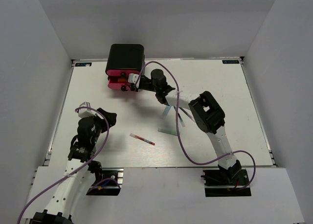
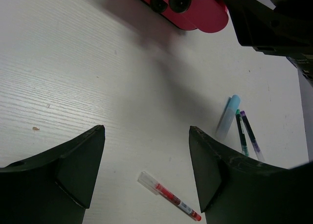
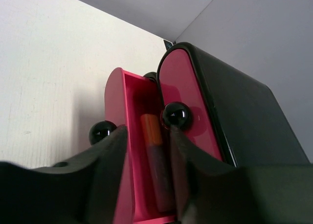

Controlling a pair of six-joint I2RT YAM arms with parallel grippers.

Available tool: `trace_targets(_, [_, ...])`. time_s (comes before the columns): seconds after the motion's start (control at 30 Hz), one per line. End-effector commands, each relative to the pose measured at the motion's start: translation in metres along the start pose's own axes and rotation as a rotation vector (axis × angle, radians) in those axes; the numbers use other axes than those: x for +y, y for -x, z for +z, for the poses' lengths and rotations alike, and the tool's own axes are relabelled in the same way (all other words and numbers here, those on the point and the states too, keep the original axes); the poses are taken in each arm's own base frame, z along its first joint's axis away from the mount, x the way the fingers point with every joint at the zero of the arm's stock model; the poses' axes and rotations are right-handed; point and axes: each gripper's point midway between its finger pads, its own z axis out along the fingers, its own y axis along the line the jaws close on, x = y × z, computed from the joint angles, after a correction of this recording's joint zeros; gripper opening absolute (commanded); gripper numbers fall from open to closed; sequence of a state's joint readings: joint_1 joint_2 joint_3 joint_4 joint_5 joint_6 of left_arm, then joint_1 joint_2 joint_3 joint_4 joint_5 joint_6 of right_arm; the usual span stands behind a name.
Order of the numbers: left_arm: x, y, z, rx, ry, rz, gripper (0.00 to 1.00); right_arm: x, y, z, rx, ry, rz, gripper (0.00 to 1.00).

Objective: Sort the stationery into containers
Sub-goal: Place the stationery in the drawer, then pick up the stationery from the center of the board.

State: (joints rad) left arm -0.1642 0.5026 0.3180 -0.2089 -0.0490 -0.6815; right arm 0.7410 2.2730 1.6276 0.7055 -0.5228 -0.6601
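Note:
The black cabinet point(image 1: 126, 56) stands at the back with its pink drawers point(image 1: 119, 82) facing the arms. One drawer point(image 3: 117, 97) is pulled out, and an orange highlighter point(image 3: 154, 150) lies inside it. My right gripper point(image 3: 146, 136) hangs just above that drawer, closing, its fingers either side of the highlighter with a gap showing. My left gripper point(image 2: 146, 131) hovers open over the table at the left point(image 1: 108, 119), holding nothing. A red-and-clear pen point(image 2: 168, 197) lies below it on the table point(image 1: 142, 139). A light-blue highlighter point(image 2: 228, 116) and two thin dark pens point(image 2: 247, 135) lie to the right.
Black round knobs point(image 3: 177, 115) stick out of the drawer fronts beside my right fingers. The right arm point(image 1: 208, 114) stretches across the middle of the table point(image 1: 220, 87), over the blue highlighter point(image 1: 167, 111) and pens point(image 1: 180, 118). White walls enclose the table on three sides.

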Motion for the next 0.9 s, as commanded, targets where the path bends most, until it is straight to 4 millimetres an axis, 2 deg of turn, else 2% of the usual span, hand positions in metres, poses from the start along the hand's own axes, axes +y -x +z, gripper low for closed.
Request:
trace_targets(0.0, [-0.001, -0.001, 0.0, -0.005, -0.01, -0.004, 0.8, -0.019, 0.031, -0.004, -0.069, -0.052, -0.045, 0.44])
trace_targets(0.03, [-0.001, -0.001, 0.0, -0.005, -0.01, -0.004, 0.8, -0.024, 0.042, -0.006, -0.083, -0.059, -0.049, 0.44])
trace_targets(0.07, [-0.001, -0.001, 0.0, -0.005, -0.01, -0.004, 0.8, -0.026, 0.046, -0.01, -0.085, -0.064, -0.048, 0.38])
trace_targets(0.1, [-0.001, -0.001, 0.0, -0.005, -0.01, -0.004, 0.8, -0.02, 0.042, -0.014, -0.076, -0.058, -0.015, 0.35])
trace_targets(0.13, [-0.001, -0.001, 0.0, -0.005, -0.01, -0.004, 0.8, -0.035, 0.063, -0.023, -0.097, -0.08, -0.029, 0.31])
trace_targets(0.17, [-0.001, -0.001, 0.0, -0.005, -0.01, -0.004, 0.8, -0.036, 0.066, -0.027, -0.092, -0.078, -0.02, 0.27])
trace_targets(0.2, [-0.002, -0.002, -0.001, 0.002, -0.018, -0.004, 0.8, -0.021, 0.055, -0.035, -0.053, -0.049, 0.023, 0.18])
trace_targets(0.23, [-0.004, 0.0, 0.0, -0.008, -0.026, -0.004, 0.8, -0.033, 0.077, -0.049, -0.071, -0.047, 0.014, 0.15])
trace_targets(0.3, [-0.006, -0.002, 0.0, -0.002, -0.037, -0.013, 0.8, -0.01, 0.077, -0.07, -0.05, 0.034, 0.048, 0.04])
trace_targets(0.33, [-0.008, -0.002, 0.001, 0.002, -0.047, -0.013, 0.8, -0.002, 0.075, -0.089, -0.039, 0.083, 0.072, 0.01])
trace_targets(0.4, [-0.009, 0.0, 0.002, -0.006, -0.054, -0.014, 0.81, -0.002, 0.076, -0.111, -0.015, 0.121, 0.047, 0.01])
trace_targets(0.43, [-0.011, -0.002, 0.003, 0.002, -0.061, -0.013, 0.81, 0.027, 0.064, -0.13, 0.059, 0.249, 0.165, 0.01])
trace_targets(0.47, [-0.011, -0.002, 0.003, 0.002, -0.062, -0.013, 0.82, 0.026, 0.061, -0.14, 0.076, 0.28, 0.115, 0.06])
trace_targets(0.5, [-0.009, -0.004, 0.004, 0.011, -0.054, -0.013, 0.82, 0.053, 0.047, -0.159, 0.161, 0.376, 0.221, 0.24])
trace_targets(0.53, [-0.012, -0.003, 0.004, 0.009, -0.068, -0.013, 0.82, 0.071, 0.048, -0.175, 0.216, 0.463, 0.303, 0.35])
trace_targets(0.57, [-0.01, -0.005, 0.006, 0.018, -0.06, -0.013, 0.86, 0.069, 0.043, -0.186, 0.231, 0.489, 0.233, 0.47])
trace_targets(0.6, [-0.01, -0.005, 0.006, 0.018, -0.06, -0.013, 0.86, 0.093, 0.042, -0.204, 0.297, 0.566, 0.31, 0.58])
trace_targets(0.63, [-0.01, -0.008, 0.008, 0.032, -0.06, -0.013, 0.87, 0.109, 0.038, -0.216, 0.332, 0.602, 0.348, 0.67])
trace_targets(0.67, [-0.012, -0.005, 0.008, 0.023, -0.068, -0.013, 0.96, 0.118, 0.041, -0.229, 0.371, 0.627, 0.368, 0.69])
trace_targets(0.77, [-0.011, -0.009, 0.011, 0.042, -0.064, -0.012, 1.0, 0.16, 0.021, -0.26, 0.473, 0.668, 0.414, 0.7])
trace_targets(0.83, [-0.018, -0.004, 0.012, 0.038, -0.081, -0.013, 1.0, 0.174, 0.019, -0.268, 0.506, 0.665, 0.46, 0.69])
trace_targets(0.87, [-0.016, -0.007, 0.013, 0.049, -0.073, -0.012, 1.0, 0.174, 0.015, -0.267, 0.521, 0.654, 0.453, 0.68])
